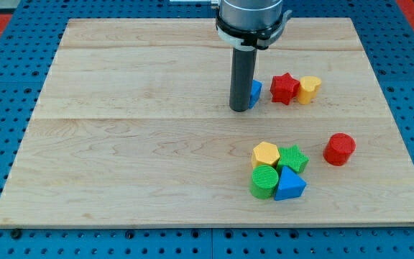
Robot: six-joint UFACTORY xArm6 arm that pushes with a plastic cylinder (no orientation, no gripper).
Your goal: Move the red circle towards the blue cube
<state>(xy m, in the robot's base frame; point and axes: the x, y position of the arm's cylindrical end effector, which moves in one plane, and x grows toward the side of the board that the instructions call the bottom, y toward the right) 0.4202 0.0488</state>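
The red circle [339, 149] is a short red cylinder at the view's right, below the middle. The blue cube [255, 91] sits above the centre, mostly hidden behind my rod. My tip [240, 108] rests on the board right at the blue cube's left side, far up and to the left of the red circle.
A red star [284, 88] and a yellow heart-like block [308, 89] lie to the right of the blue cube. Lower down a yellow hexagon [265, 154], green star [293, 159], green cylinder [264, 180] and blue triangle [290, 184] cluster together. The wooden board [121, 144] lies on a blue pegboard.
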